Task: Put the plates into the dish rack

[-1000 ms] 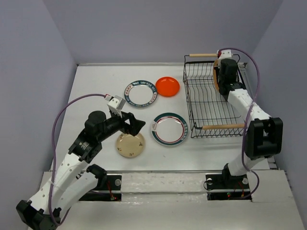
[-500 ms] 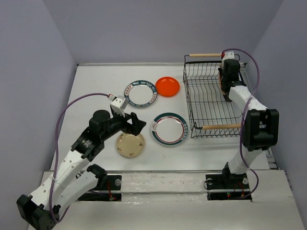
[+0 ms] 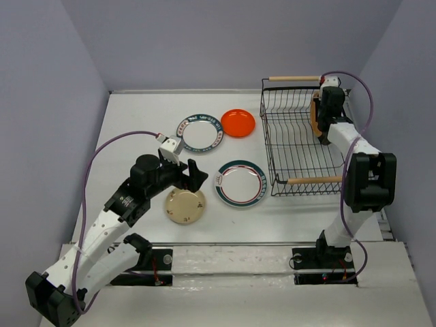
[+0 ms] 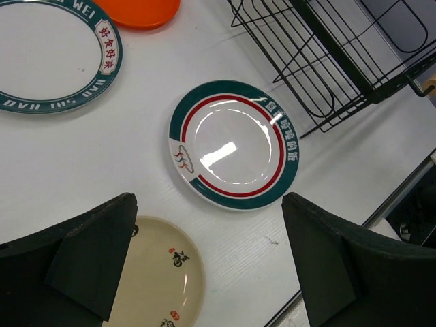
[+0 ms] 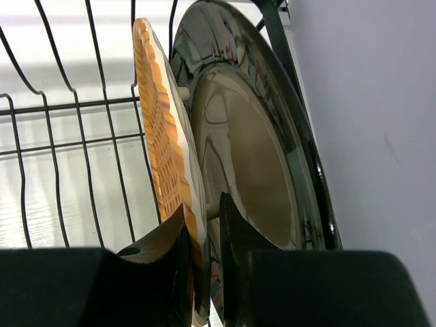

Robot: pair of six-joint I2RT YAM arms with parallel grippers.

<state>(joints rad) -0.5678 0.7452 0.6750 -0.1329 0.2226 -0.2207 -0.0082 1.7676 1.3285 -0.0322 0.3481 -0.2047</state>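
Top external view caught my left gripper (image 3: 193, 176) hovering with jaws spread wide above the beige plate (image 3: 185, 206). Farther off lay the white plate with a dark lettered rim (image 3: 200, 132), the orange-red plate (image 3: 238, 122) just beside it on the right, and nearer, the green-and-red-rimmed plate (image 3: 240, 183). To the right stood the dish rack (image 3: 300, 146). At its far right end my right gripper (image 5: 202, 214) pinched the woven tan plate (image 5: 160, 136), which stood upright beside the dark-rimmed plate (image 5: 252, 163).
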